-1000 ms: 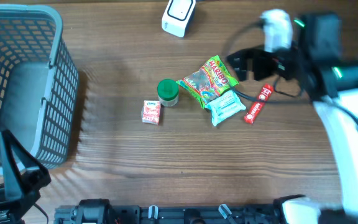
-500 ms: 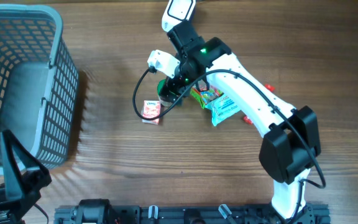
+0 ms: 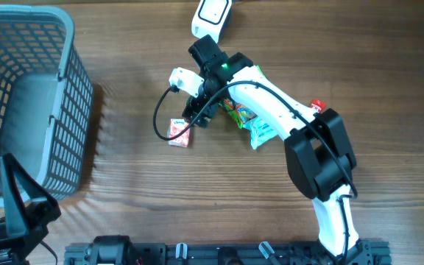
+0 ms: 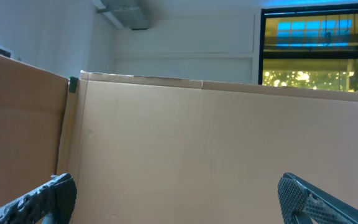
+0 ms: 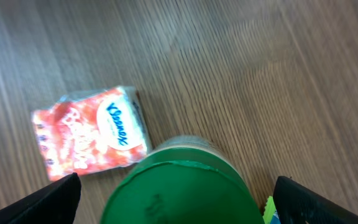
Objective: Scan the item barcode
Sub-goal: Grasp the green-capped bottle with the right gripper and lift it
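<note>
Right arm has swung in from the right rear of the table since a second ago; the right hand (image 3: 197,110) now sits over the green-lidded jar (image 5: 179,186), same spot as half a second back, wrist turned a bit. Nothing else moved. Right hand is spread wide, its fingers (image 5: 42,202) at either side of the lid, nothing pinched. Jar stands upright mid-table, toward the rear edge. A red Kleenex pack (image 3: 179,132) lies flat just beside the jar on its left-front side, apart from it. A gummy candy bag (image 3: 243,110) and a pale blue packet (image 3: 265,129) lie right of the jar, partly under the arm; a red bar (image 3: 316,105) peeks out further right. White scanner (image 3: 212,16) is at the rear edge, well apart from the jar. Grey basket (image 3: 72,81) is at the rear-left corner. Left hand (image 4: 179,199) is at the front-left corner, spread, holding nothing, facing a cardboard wall (image 4: 166,137).
</note>
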Tool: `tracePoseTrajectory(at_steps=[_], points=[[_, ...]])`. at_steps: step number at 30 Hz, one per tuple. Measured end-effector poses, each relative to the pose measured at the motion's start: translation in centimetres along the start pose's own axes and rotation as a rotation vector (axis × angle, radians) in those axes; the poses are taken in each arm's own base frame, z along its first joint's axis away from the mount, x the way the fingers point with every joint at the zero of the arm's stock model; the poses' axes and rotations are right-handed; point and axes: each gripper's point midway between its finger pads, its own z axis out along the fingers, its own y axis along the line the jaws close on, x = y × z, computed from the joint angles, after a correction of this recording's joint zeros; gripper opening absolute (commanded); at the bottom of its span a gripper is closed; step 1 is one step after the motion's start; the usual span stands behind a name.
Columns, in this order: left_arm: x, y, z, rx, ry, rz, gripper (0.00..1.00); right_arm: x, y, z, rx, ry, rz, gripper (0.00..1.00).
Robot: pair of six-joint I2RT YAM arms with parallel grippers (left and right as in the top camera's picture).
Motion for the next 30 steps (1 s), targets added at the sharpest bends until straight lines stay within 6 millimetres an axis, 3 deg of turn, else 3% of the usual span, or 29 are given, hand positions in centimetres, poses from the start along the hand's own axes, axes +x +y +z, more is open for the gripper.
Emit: tracePoseTrajectory(at_steps=[1, 4, 9, 12, 20, 22, 23, 27, 30], points=[[0.0, 0.0, 0.0, 0.000, 0.000, 0.000, 1.00, 0.2, -0.2, 0.2, 0.007, 0.010, 0.010, 0.98], [0.0, 0.0, 0.0, 0.000, 0.000, 0.000, 1.00, 0.5, -0.5, 0.3, 0.027, 0.024, 0.031, 0.78], [0.0, 0.0, 0.0, 0.000, -0.001, 0.000, 1.00, 0.1, -1.1, 0.3, 0.056, 0.008, 0.088, 0.74], [-0.1, 0.0, 0.0, 0.000, -0.003, -0.001, 1.00, 0.2, -1.3, 0.3, 0.069, 0.014, 0.167, 0.74], [-0.1, 0.0, 0.0, 0.000, -0.003, -0.001, 1.00, 2.2, -4.4, -0.8, 0.288, 0.062, 0.639, 0.74], [-0.1, 0.0, 0.0, 0.000, -0.003, -0.001, 1.00, 2.5, -4.3, -0.8, 0.297, 0.057, 0.765, 0.78], [-0.1, 0.0, 0.0, 0.000, -0.003, -0.001, 1.00, 2.5, -4.2, -0.8, 0.295, 0.052, 0.826, 1.00], [-0.1, 0.0, 0.0, 0.000, -0.003, -0.001, 1.00, 2.0, -2.9, -0.5, 0.214, 0.031, 1.010, 1.00], [-0.1, 0.0, 0.0, 0.000, -0.004, -0.001, 1.00, 2.9, -1.6, -0.5, 0.178, 0.083, 1.094, 1.00]])
